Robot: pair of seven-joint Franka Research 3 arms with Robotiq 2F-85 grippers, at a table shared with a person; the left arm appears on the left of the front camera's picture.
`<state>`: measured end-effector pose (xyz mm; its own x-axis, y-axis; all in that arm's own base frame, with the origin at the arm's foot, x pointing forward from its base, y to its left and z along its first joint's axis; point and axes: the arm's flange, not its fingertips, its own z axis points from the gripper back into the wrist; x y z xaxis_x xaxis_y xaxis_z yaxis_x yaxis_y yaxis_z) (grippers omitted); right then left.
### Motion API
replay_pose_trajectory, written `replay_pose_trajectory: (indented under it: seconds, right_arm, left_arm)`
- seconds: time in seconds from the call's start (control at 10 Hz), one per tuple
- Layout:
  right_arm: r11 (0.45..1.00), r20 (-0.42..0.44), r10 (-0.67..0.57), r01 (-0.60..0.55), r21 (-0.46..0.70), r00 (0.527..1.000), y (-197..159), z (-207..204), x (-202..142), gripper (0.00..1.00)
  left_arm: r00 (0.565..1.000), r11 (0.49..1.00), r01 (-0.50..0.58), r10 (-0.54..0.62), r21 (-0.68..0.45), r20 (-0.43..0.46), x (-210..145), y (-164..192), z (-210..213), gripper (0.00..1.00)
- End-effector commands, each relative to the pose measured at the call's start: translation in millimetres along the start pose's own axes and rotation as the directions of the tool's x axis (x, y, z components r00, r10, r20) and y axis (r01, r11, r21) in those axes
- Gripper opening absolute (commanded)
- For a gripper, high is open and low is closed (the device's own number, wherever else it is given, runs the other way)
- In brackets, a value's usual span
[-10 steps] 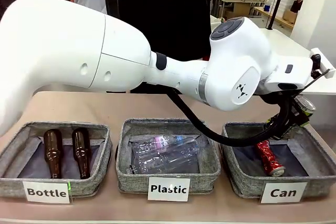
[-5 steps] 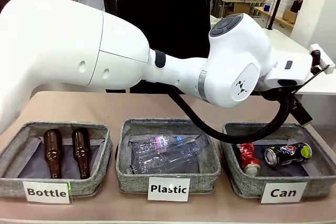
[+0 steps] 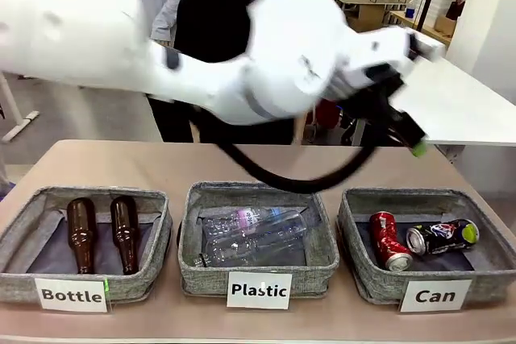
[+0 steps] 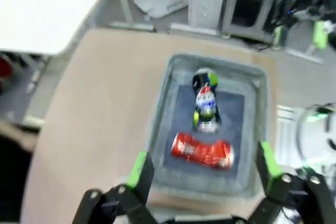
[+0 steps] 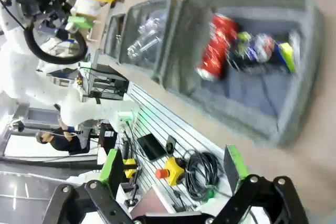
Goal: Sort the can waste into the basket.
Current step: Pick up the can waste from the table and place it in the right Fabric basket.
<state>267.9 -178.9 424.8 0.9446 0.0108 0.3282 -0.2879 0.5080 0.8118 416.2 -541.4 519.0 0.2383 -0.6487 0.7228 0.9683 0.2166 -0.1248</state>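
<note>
Both cans lie in the grey basket [image 3: 367,273] labelled "Can" at the front right. The red can [image 3: 389,240] is on the left, the dark can [image 3: 442,236] with yellow-green marks on the right. My left gripper [image 3: 407,138] hangs open and empty well above and behind that basket. In the left wrist view my left gripper [image 4: 202,165] spreads wide over the basket [image 4: 157,124], with the dark can [image 4: 206,100] beyond the red can [image 4: 202,150]. My right gripper [image 5: 173,169] is open, empty, and looks at the basket [image 5: 252,124], red can [image 5: 216,45] and dark can [image 5: 262,48] from a distance.
The "Plastic" basket [image 3: 258,273] in the middle holds clear plastic bottles [image 3: 254,235]. At the left, the "Bottle" basket [image 3: 24,275] holds two brown glass bottles [image 3: 101,231]. A person [image 3: 234,30] stands across the table. The left arm spans the space above the baskets.
The left gripper let the dark can drop into the "Can" basket, which knocked the red can leftward. The gripper has since lifted up and back, blurred with motion.
</note>
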Motion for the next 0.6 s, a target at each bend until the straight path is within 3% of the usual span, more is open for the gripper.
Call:
replay_pose_trajectory:
  seconds: [0.0, 0.3, 0.4, 0.5]
  right_arm:
    - [0.999, -0.034, 0.045, -0.044, 0.024, 0.998, 30, -42, 64, 1.00]
    - [0.988, -0.160, 0.136, -0.121, 0.100, 0.978, 72, -147, 127, 1.00]
    - [0.986, -0.161, 0.131, -0.111, 0.123, 0.978, 80, -174, 137, 1.00]
    - [0.977, -0.153, 0.101, -0.069, 0.204, 0.983, 86, -193, 147, 1.00]
  left_arm:
    - [0.989, 0.990, -0.141, 0.142, -0.020, 0.034, -71, 13, 121, 1.00]
    - [0.904, 0.907, -0.405, 0.378, 0.114, 0.201, -195, 56, 263, 1.00]
    - [0.856, 0.878, -0.478, 0.467, -0.004, 0.222, -237, 65, 298, 1.00]
    - [0.810, 0.836, -0.548, 0.542, -0.043, 0.224, -277, 81, 327, 1.00]
